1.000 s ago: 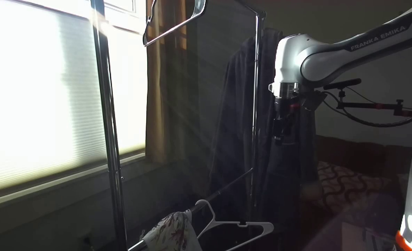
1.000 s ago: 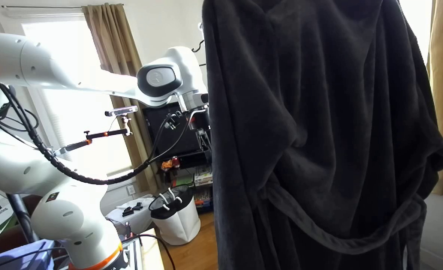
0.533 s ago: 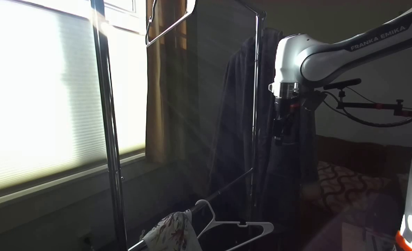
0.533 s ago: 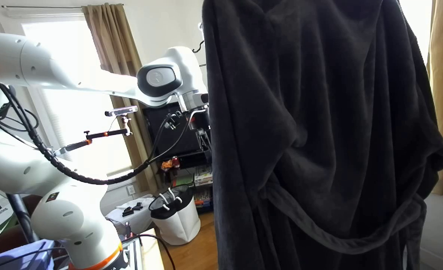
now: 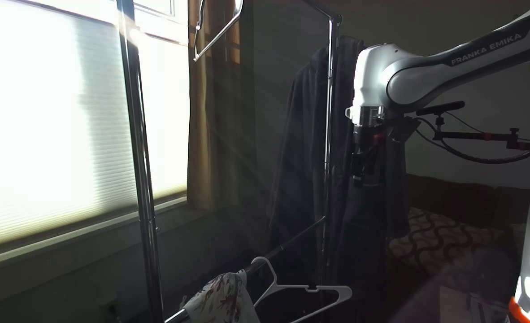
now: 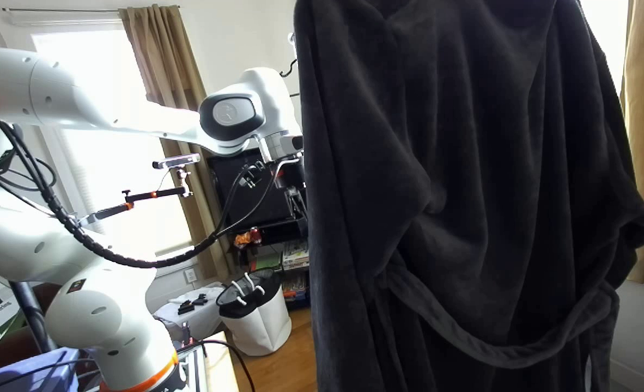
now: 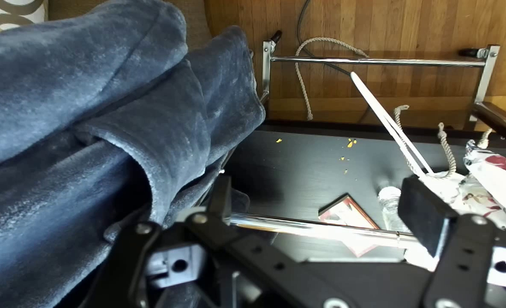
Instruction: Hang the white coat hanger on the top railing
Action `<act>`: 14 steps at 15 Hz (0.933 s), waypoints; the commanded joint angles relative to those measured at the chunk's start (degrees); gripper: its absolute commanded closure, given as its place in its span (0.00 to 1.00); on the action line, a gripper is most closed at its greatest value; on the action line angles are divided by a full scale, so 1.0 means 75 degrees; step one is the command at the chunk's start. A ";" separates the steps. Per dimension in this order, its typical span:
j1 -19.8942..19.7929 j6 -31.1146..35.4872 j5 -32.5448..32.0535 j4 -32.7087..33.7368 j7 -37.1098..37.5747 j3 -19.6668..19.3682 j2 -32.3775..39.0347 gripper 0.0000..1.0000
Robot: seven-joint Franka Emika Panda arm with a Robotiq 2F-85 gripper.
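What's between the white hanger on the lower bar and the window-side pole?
A patterned cloth is draped over the lower bar between the white hanger and the window-side pole, seen in an exterior view.

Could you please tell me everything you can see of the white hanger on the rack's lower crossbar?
The white hanger looks slim and plastic. It hangs by its curved hook over the lower crossbar, beside the printed cloth; whether hanger and cloth touch is unclear. In an exterior view, one notched shoulder ends in a rounded corner and the bottom bar slants out of the picture's lower edge; the other shoulder's end is not visible. The wrist view shows it nearly edge-on, a narrow strip.
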 commanded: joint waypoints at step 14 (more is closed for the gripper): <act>0.0916 0.1501 0.0866 0.0360 -0.2964 -0.0611 0.4294 0.00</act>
